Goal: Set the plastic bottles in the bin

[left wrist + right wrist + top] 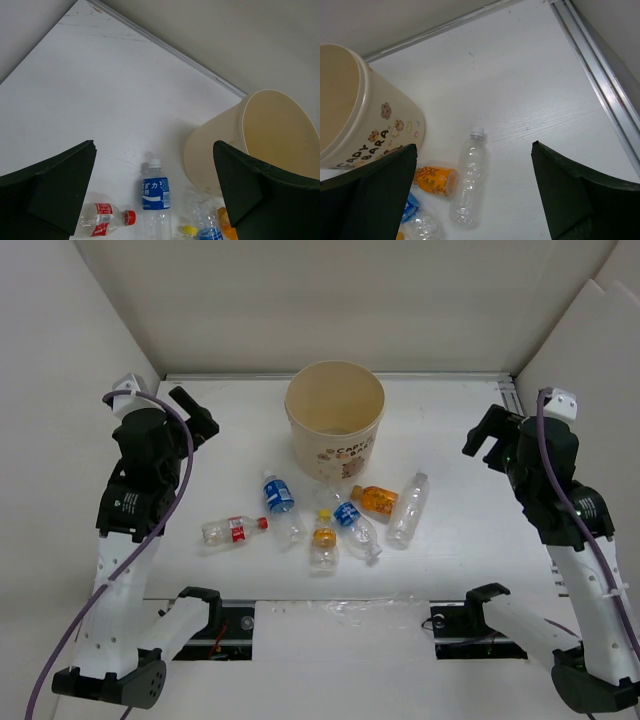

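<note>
When reaching from 9 o'clock of the bin (335, 452) with the left gripper (197, 412), jaws spread and empty, expect the red-label bottle (232, 530) at 7 o'clock to roll off a pad. Beware scattering the crowded plastic bottles at 6 o'clock: blue-label bottle (279, 496), yellow-cap bottle (323, 542), orange bottle (377, 500). Clear bottle (408, 508) at 5 o'clock. At 3 o'clock, right gripper (487, 440) likewise agape and empty; avoid clipping and tipping the bin.

surface: white table (470, 550) | on it: upright bin (335, 420) | six plastic bottles (278, 495) lying beside bin
</note>
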Controlling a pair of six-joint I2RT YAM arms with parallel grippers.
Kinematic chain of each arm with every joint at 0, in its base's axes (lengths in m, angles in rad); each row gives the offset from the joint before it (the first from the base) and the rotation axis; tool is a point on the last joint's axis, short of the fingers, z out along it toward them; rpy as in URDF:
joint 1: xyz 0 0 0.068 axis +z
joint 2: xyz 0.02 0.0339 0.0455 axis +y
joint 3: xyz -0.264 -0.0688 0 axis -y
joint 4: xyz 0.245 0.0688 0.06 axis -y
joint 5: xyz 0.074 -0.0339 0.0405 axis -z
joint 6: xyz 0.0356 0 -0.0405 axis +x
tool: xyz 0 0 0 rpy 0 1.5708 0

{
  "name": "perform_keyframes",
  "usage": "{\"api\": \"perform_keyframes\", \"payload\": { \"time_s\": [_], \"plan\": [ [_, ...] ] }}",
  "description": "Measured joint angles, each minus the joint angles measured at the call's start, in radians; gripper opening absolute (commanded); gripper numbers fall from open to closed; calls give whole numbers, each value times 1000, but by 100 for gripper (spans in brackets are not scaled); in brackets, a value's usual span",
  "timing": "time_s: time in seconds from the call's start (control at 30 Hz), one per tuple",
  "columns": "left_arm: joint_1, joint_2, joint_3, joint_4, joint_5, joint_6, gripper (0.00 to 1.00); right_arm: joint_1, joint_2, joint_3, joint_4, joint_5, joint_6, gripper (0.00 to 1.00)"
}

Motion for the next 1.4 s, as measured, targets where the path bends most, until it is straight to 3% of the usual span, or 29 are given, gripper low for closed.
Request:
{"api": "perform_keyframes", "payload": {
  "time_s": [0.27, 0.53, 0.77, 1.3, 1.4],
  "plan": [
    [-7, -13, 0, 0, 31, 11, 100, 0, -6, 0, -17, 34, 19, 100],
    [-57, 42, 29, 14, 245, 89, 100, -6, 54, -178, 43, -78, 119, 100],
    [-58, 66, 59, 6, 352, 129, 100, 35, 235, -366, 130, -151, 235, 100],
    [-58, 18, 100, -15, 531, 159, 100, 66, 651, -389, 344, -169, 307, 98],
    [-58, 11, 109, -16, 531, 161, 100, 64, 676, -430, 358, -179, 312, 80]
  ]
}}
